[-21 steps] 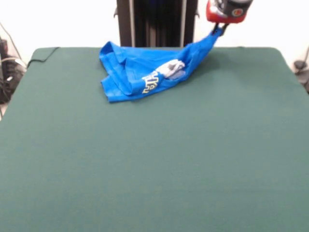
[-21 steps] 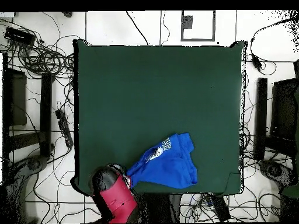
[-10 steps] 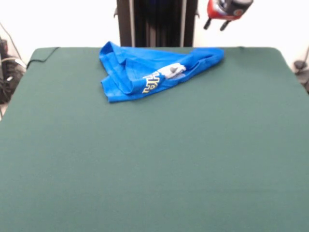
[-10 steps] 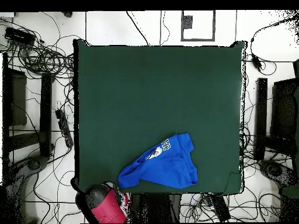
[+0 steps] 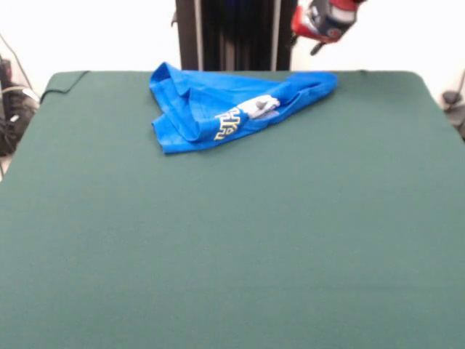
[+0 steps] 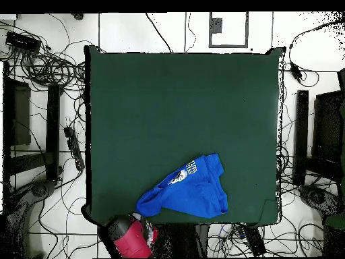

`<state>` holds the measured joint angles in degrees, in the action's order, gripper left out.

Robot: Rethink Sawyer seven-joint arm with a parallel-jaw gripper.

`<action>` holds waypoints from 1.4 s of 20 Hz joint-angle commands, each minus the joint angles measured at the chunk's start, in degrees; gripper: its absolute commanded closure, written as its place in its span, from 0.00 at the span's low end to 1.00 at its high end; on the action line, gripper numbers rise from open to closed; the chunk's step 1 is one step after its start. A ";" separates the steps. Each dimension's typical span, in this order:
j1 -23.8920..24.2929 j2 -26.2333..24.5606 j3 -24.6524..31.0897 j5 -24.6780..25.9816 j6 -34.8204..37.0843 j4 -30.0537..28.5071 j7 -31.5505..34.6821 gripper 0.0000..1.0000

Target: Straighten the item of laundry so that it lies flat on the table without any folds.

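Note:
The item of laundry (image 5: 232, 105) is a bright blue shirt lying bunched and folded at the far edge of the table (image 5: 232, 240), with white and yellowish print showing in a crease. One corner stretches out to the right. In the overhead view the item of laundry (image 6: 189, 192) sits near the bottom edge of the table (image 6: 182, 108). My gripper (image 5: 314, 45) hangs in the air above and just behind that stretched corner, open and holding nothing. From overhead the gripper (image 6: 138, 233) is just off the table's bottom left edge.
The black pedestal column (image 5: 236, 33) stands behind the shirt. Tangled cables (image 6: 47, 61) cover the floor around the table. Dark equipment (image 6: 330, 135) stands on the right, and a dark box (image 6: 17, 114) stands on the left.
My gripper let go of the shirt's corner, which dropped flat onto the table. The gripper then moved lower and shifted a little left in the front view.

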<state>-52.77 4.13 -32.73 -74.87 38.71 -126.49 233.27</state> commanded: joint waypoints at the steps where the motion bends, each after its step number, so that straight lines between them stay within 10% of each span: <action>1: 10.08 7.72 -3.79 3.93 -12.17 -12.39 -17.78 0.00; 3: 21.39 18.29 -3.53 5.24 -26.88 -16.47 -33.55 0.00; 5: 32.68 24.07 -7.05 17.08 -35.61 -15.82 -40.53 0.00; 10: 47.02 30.35 -18.88 39.29 -31.12 -6.71 -49.56 0.00; 18: 59.15 37.28 -17.54 52.45 -23.94 0.64 -48.87 0.00; 28: 55.11 36.94 -10.74 56.88 -22.81 1.94 -43.24 0.00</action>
<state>4.45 41.07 -52.70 -23.15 9.10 -128.25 196.12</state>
